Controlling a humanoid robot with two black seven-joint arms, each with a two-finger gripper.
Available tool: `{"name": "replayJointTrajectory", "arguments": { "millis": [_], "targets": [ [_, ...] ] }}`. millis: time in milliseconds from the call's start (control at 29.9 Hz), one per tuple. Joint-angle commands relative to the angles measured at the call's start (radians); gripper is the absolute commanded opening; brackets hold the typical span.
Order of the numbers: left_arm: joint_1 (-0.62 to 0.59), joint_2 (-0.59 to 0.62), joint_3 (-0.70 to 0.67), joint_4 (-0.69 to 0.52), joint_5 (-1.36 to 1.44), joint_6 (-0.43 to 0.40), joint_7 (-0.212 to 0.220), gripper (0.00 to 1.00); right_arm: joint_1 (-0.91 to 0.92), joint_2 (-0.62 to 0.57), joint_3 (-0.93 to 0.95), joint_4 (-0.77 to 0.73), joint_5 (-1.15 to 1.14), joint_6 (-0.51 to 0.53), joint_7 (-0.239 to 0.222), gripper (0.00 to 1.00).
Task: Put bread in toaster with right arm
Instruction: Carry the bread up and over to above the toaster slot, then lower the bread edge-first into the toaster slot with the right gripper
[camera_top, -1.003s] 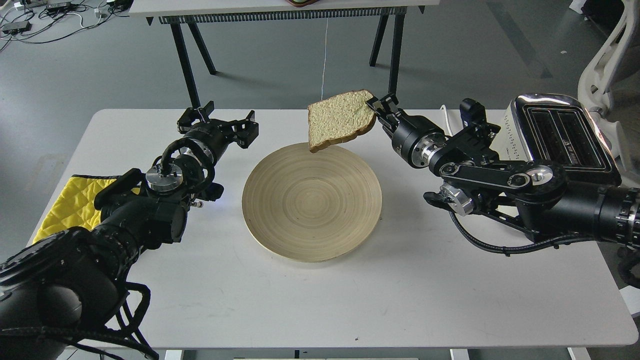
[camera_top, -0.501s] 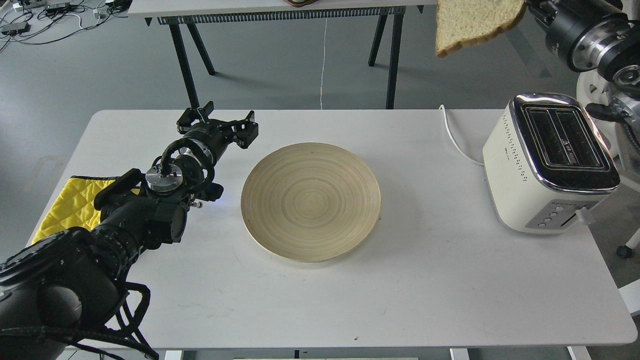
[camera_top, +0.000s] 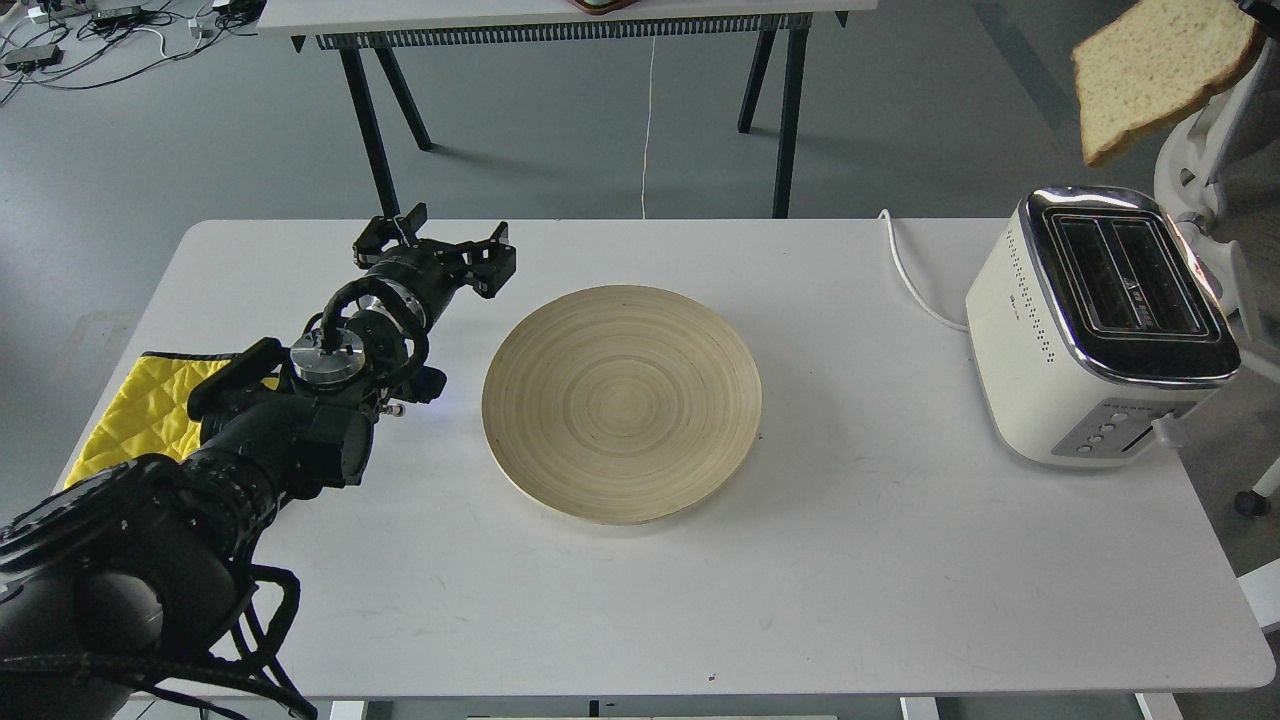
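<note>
The bread (camera_top: 1160, 68), a pale tan slice with a brown crust, hangs tilted in the air at the top right, above and slightly behind the toaster (camera_top: 1040, 350). Only a black sliver of my right gripper (camera_top: 1262, 6) shows at the frame's top right corner, at the slice's upper right corner; the rest of the right arm is out of view. The cream-white toaster stands on the table's right end with both chrome-rimmed slots empty. My left gripper (camera_top: 438, 242) is open and empty, low over the table to the left of the plate.
An empty round wooden plate (camera_top: 620, 400) lies mid-table. A yellow quilted cloth (camera_top: 135, 410) lies at the left edge under my left arm. The toaster's white cable (camera_top: 912, 280) runs off the table's back. A white chair (camera_top: 1215, 140) stands behind the toaster.
My right arm lifted the bread from above the plate up and to the right, to a spot over the toaster, and has mostly left the view. The left arm has not moved.
</note>
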Motion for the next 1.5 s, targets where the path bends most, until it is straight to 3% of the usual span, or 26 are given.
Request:
{"name": "replayJointTrajectory", "arguments": {
  "millis": [0, 368, 1471],
  "targets": [
    [-0.001, 0.0, 0.0, 0.0, 0.0, 0.0, 0.001, 1.0, 0.051, 0.0, -0.1, 0.046, -0.017, -0.008, 0.003, 0.0],
    [-0.001, 0.0, 0.0, 0.0, 0.0, 0.0, -0.001, 1.0, 0.049, 0.0, -0.195, 0.066, -0.025, -0.005, 0.003, 0.0],
    [-0.001, 0.0, 0.0, 0.0, 0.0, 0.0, 0.001, 1.0, -0.074, 0.02, -0.102, 0.063, -0.042, -0.014, -0.003, 0.0]
  ]
}}
